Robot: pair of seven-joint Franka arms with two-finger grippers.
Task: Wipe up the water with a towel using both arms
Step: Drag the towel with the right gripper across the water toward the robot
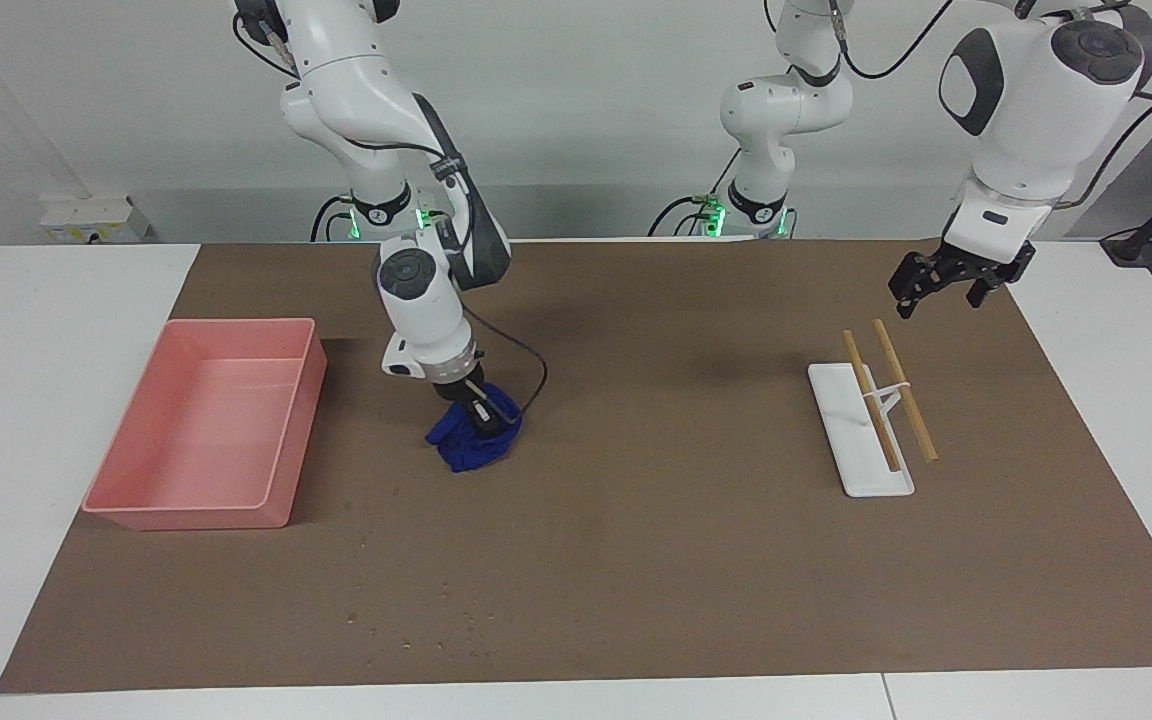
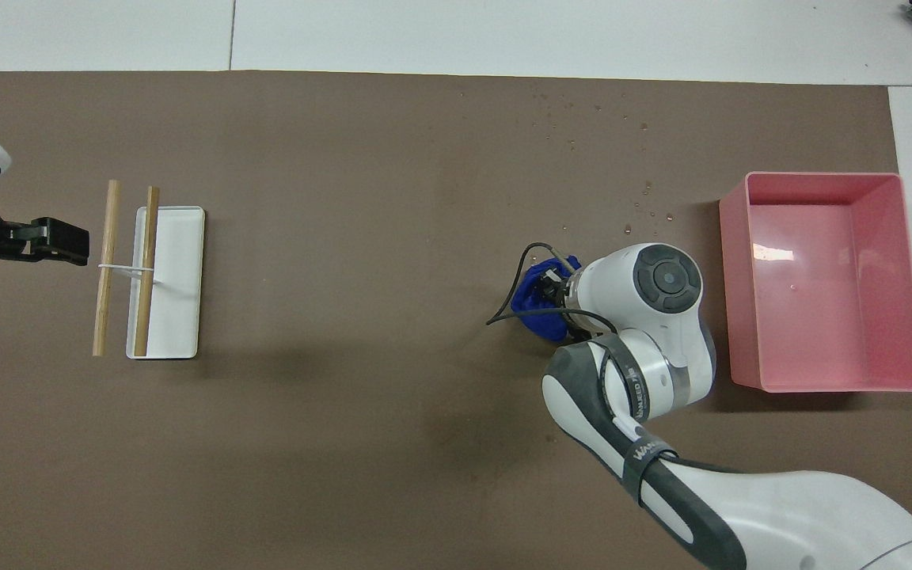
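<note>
Towel [image 1: 474,440], bunched under the right fingers [image 1: 477,415] clamped on it, presses the table [image 1: 656,560] to soak water; left fingers [image 1: 946,290], spread wide, wait over the table.

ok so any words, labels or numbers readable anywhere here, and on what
"WA…": start of white lettering on the dark strap of the right arm, overhead view; the rest is cut off by the strap's curve.
White lettering on the dark band of the same arm's wrist: too blurred to read.
Nothing written shows on the towel, the pink tray, the white stand or the left arm.
</note>
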